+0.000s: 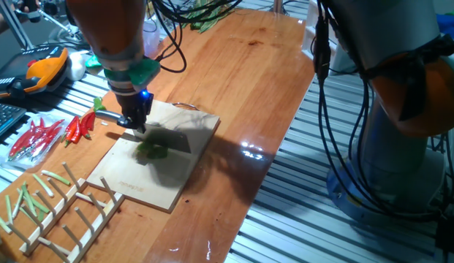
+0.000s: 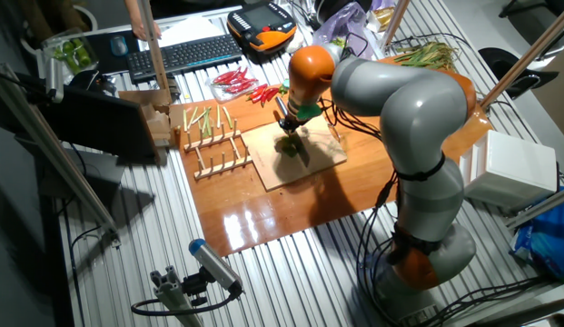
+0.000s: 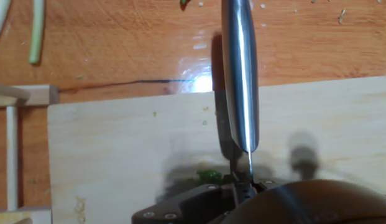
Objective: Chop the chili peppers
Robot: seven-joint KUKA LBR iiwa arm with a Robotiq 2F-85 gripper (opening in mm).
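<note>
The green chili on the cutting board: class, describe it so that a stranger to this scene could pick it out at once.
Start at the long wooden table and find the pale cutting board lying on it. Near the board's middle, below the gripper and its knife, sits the green chili. It alone is green and on the board; the red chilies lie off its edge.

Arm bent low, wrist down.
Black two-finger gripper [image 1: 136,123] pointing downward, clamped on a knife blade next to the handle.

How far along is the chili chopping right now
Underway. The gripper holds the knife over the cutting board, blade blurred at the green chili. Whether it is cut yet, I cannot tell. Left: finishing the cuts. The red chilies lie off the board.
</note>
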